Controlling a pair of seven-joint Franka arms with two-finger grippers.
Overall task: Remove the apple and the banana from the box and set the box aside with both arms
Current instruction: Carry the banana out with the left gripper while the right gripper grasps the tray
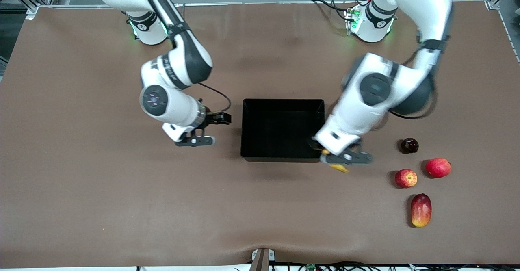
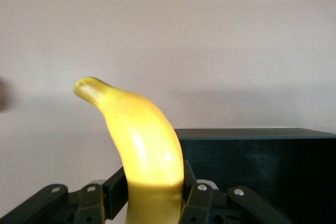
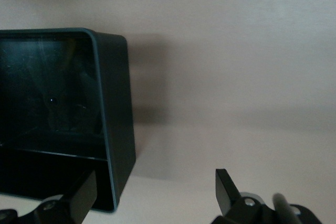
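Note:
The black box (image 1: 280,157) sits mid-table, empty. My left gripper (image 1: 345,157) is shut on the yellow banana (image 1: 340,168) and holds it over the box's corner toward the left arm's end. In the left wrist view the banana (image 2: 142,145) rises from between the fingers of the left gripper (image 2: 152,184), with the box (image 2: 262,166) beside it. My right gripper (image 1: 213,129) is open and empty, raised beside the box's end toward the right arm, a little apart from it. It shows open in the right wrist view (image 3: 155,184), facing the box wall (image 3: 113,103). The streaked red apple (image 1: 406,178) lies on the table toward the left arm's end.
Near the apple lie a dark plum (image 1: 409,145), a plain pink-red round fruit (image 1: 438,168) and a red-yellow mango (image 1: 421,210). The brown table (image 1: 122,202) spreads wide around the box.

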